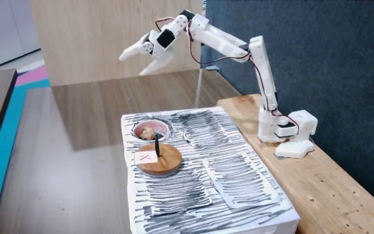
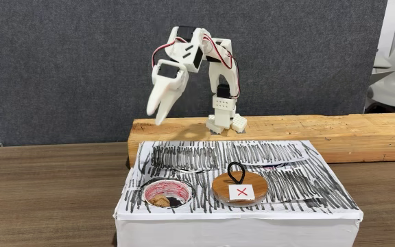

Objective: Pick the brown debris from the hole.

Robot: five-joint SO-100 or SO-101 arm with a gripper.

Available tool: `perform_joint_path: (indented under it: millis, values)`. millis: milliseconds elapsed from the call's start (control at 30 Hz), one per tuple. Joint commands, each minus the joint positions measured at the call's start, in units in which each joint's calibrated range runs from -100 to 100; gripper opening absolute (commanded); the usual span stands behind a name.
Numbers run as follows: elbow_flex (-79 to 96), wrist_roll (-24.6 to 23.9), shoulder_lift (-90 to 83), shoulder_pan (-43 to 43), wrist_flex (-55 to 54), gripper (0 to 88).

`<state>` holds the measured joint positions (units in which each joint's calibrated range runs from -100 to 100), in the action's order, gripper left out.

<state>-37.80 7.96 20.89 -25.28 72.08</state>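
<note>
The brown debris [image 2: 160, 200] lies inside the hole [image 2: 166, 185] (pink-red rim), just beside the wooden disc [image 2: 238, 189] on the striped box [image 2: 286, 199]. The gripper [image 2: 160, 112] hangs well above, fingers slightly parted, holding nothing.

The brown debris [image 2: 160, 200] is seen in the hole [image 2: 166, 193] of a box [image 2: 238, 219] on the table [image 2: 46, 199]; a wooden disc [image 2: 238, 188] is placed just right.

White plastic arm [image 2: 214, 65], black servo blocks at joints, red and black cables, tapered white gripper [image 2: 161, 110], blocky white base [image 1: 289, 130]
</note>
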Motion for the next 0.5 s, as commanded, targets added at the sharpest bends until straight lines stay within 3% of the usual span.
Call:
perform_joint_path:
  millis: [0, 467]
  values:
    - [-0.4, -0.1, 3.1, -0.2, 4.9, 26.9]
    - [-0.3, -0.1, 11.8, -0.2, 10.3, 26.9]
